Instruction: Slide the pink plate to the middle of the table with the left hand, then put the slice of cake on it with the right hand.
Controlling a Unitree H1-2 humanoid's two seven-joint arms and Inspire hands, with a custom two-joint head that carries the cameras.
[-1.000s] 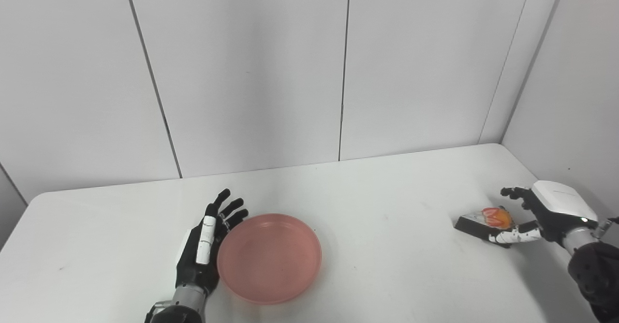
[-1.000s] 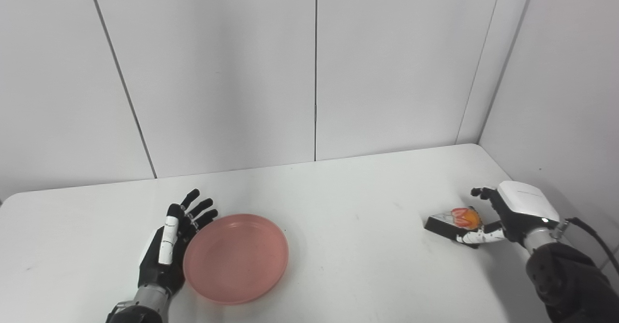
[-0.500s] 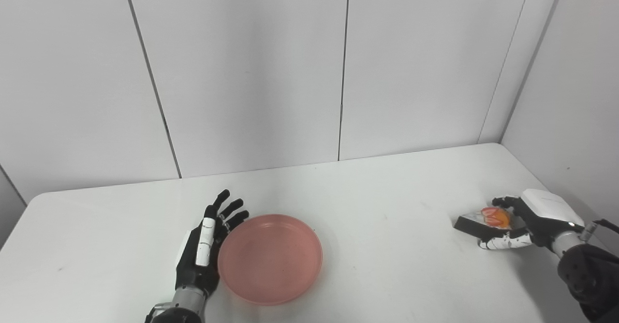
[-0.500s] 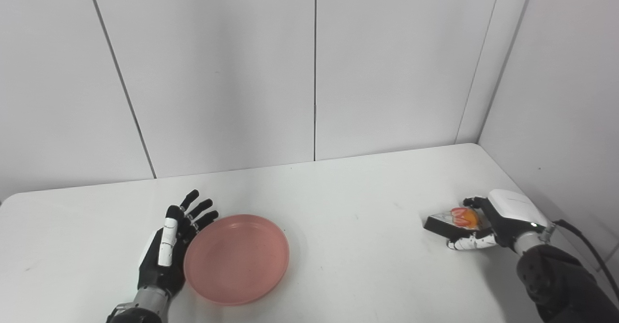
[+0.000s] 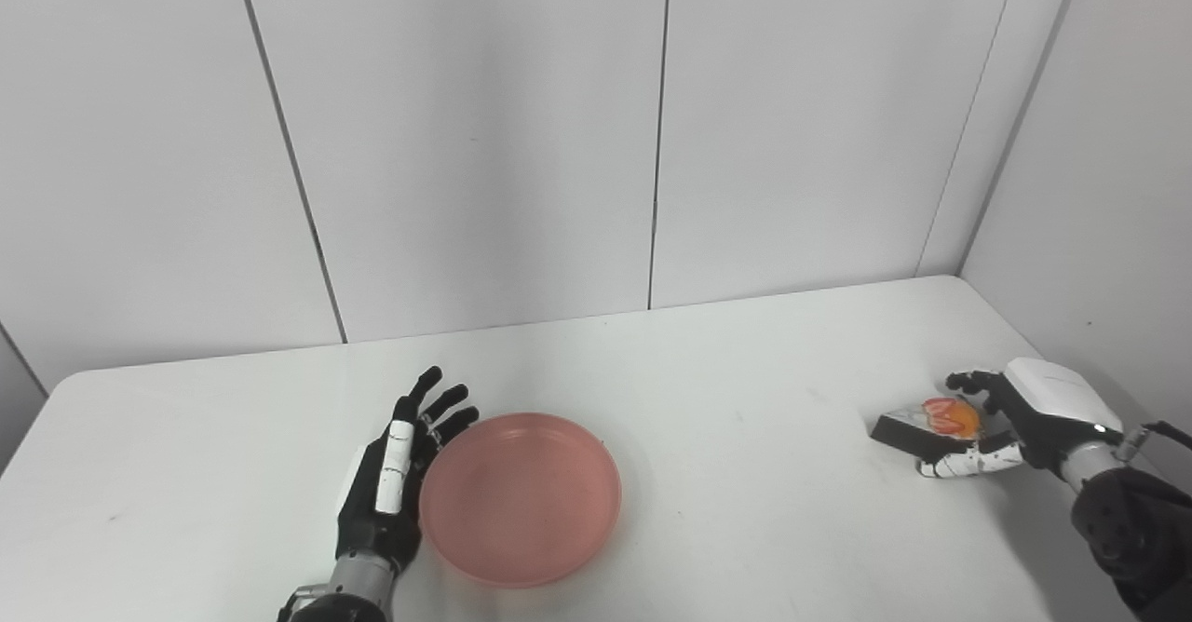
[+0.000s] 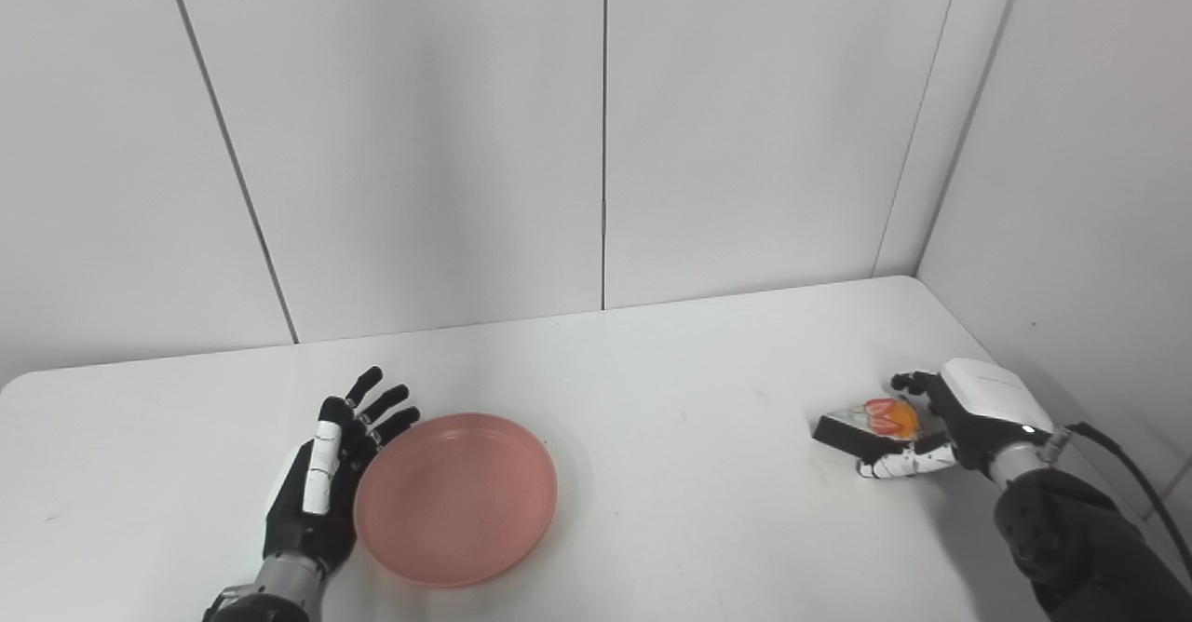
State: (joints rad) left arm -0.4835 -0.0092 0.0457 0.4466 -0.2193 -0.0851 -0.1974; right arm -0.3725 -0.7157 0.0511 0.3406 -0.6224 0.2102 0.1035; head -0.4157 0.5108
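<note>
Pink plate [image 5: 520, 499]: flat on the white surface [image 5: 726, 473], left of centre and toward the near edge; nothing lies in it.
Left hand [image 5: 391, 482]: set edge-on beside the plate's left rim, palm toward it, fingers [image 5: 438, 403] straight and spread; it has hold of nothing, and I cannot tell whether it touches the rim.
Slice of cake [image 5: 922, 423]: a dark wedge with a white top and red-orange fruit, resting on the surface at the far right, well apart from the plate.
Right hand [image 5: 1020, 417]: curled round the cake's right end, dark fingers over the far side and the white thumb along the near side; whether they already press the slice I cannot tell, and it looks not yet lifted.
Step in hand: by my reading the grasp on the cake is being formed.
Next move calls for: firm closure on the slice's sides without crushing the fruit, a lift clear of the surface, then a carry leftward to set it down inside the rim; the left hand should keep out of the way.
</note>
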